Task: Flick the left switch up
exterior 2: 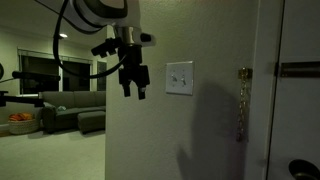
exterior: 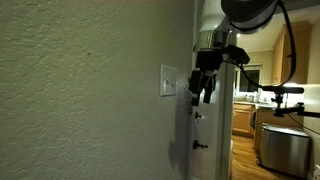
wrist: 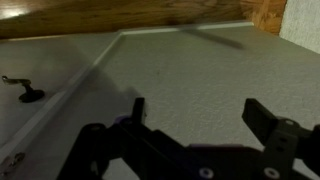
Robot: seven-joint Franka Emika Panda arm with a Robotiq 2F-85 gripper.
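Fingers (wrist: 262, 117) apart; switch plate (exterior 2: 179, 77) dim, blurred

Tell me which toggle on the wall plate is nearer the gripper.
The left toggle, on the side of the plate facing the gripper; the right toggle lies beyond it.

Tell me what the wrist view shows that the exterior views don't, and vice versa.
The wrist view, like the others, shows the hand plainly open, its fingers spread with bare wall between them; no switch appears there. Only the exterior views show the switch plate, mounted on the wall beside the hand and not touching it; its levers are too small to read. All views share the hand and the textured wall.
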